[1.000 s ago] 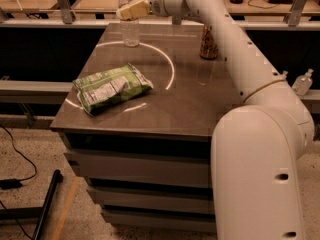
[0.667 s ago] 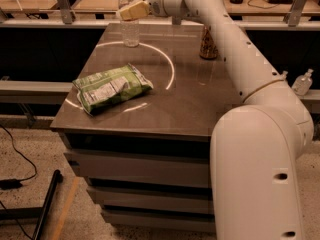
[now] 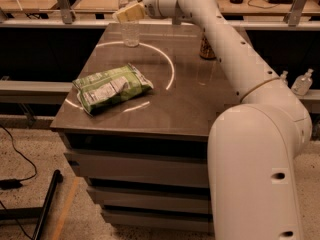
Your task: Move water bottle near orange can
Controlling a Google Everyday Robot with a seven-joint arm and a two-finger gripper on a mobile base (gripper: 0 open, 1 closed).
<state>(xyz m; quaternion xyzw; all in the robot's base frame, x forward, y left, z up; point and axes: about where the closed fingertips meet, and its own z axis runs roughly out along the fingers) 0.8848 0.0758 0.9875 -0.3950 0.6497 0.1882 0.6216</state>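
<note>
The water bottle (image 3: pixel 131 33) stands upright at the far left of the grey table (image 3: pixel 150 104), its clear lower part showing below my gripper. My gripper (image 3: pixel 128 12) is at the bottle's upper part, covering its label area; the bottle's top shows just above it. The orange can (image 3: pixel 205 48) stands at the far right of the table, partly hidden behind my arm, well to the right of the bottle.
A green snack bag (image 3: pixel 112 87) lies on the table's front left. My white arm (image 3: pixel 235 59) reaches across the table's right side. Small clear pump bottles (image 3: pixel 303 82) stand on a ledge at the right. Workbenches line the back.
</note>
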